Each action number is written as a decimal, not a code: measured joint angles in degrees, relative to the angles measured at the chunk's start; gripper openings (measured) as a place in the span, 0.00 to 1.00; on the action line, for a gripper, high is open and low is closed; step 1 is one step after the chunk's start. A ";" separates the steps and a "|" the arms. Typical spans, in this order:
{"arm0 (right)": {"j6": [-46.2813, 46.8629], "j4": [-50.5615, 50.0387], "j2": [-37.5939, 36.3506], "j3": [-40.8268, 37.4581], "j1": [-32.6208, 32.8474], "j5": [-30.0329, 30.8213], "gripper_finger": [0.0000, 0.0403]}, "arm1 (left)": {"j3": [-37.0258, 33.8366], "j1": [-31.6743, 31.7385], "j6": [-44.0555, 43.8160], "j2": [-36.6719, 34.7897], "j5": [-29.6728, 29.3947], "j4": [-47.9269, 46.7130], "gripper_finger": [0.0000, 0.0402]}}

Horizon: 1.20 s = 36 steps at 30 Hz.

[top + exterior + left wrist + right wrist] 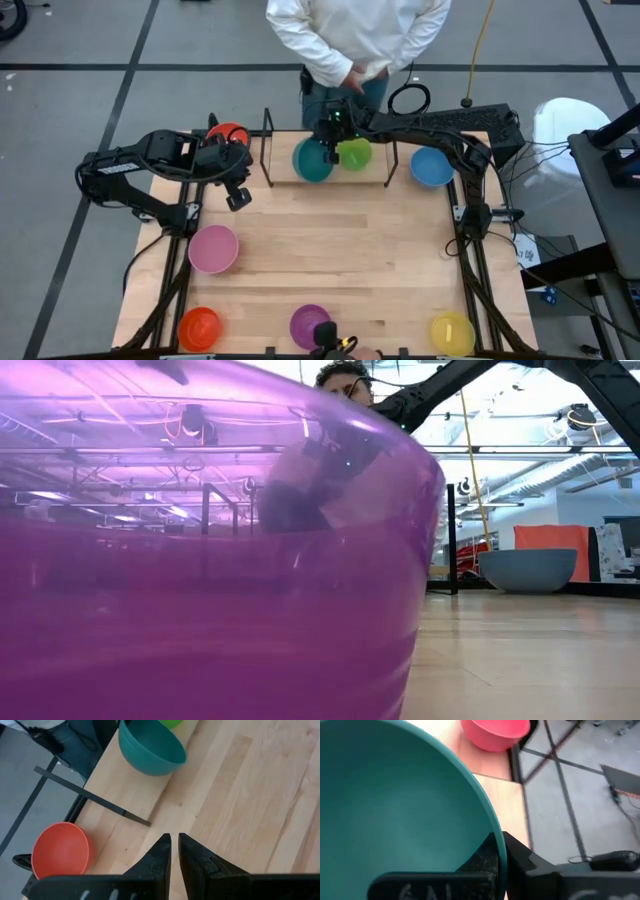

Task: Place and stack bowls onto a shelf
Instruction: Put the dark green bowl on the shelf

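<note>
the round teal plastic bowl (312, 160) sits on the low light-wood shelf with thin black rod uprights (380, 171), its rim pinched between the closed fingers of the right gripper (334, 146), one finger inside the wall and one outside, as the right wrist view shows (395, 820). the round green plastic bowl (354, 153) is touching the teal one, just beside this gripper on the side toward the right arm's base. further that way, past the shelf's upright, rests the round blue plastic bowl (432, 166) on the wooden tabletop (340, 260).

the left gripper (238, 197) hangs over bare table, well apart from the shelf, fingers nearly closed with a thin gap and nothing held (170, 851). the round red plastic bowl (228, 136) lies just behind it, beside the shelf's end.

toward the table's near edge from the grippers are the round pink plastic bowl (213, 248), round orange plastic bowl (198, 328), round translucent purple plastic bowl (310, 325) and round yellow plastic bowl (452, 333).

a person in a white top (355, 35) stands beyond the shelf.
</note>
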 joint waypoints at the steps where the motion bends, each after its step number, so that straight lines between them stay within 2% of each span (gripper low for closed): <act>1: 0.04 -0.02 0.00 0.00 0.04 -0.38 0.00 | 0.00 0.00 0.00 0.00 0.00 0.00 0.10; 36: -1.37 -2.48 1.59 -0.20 -0.07 -0.31 0.00 | 0.00 0.00 -0.02 0.00 0.00 0.07 0.10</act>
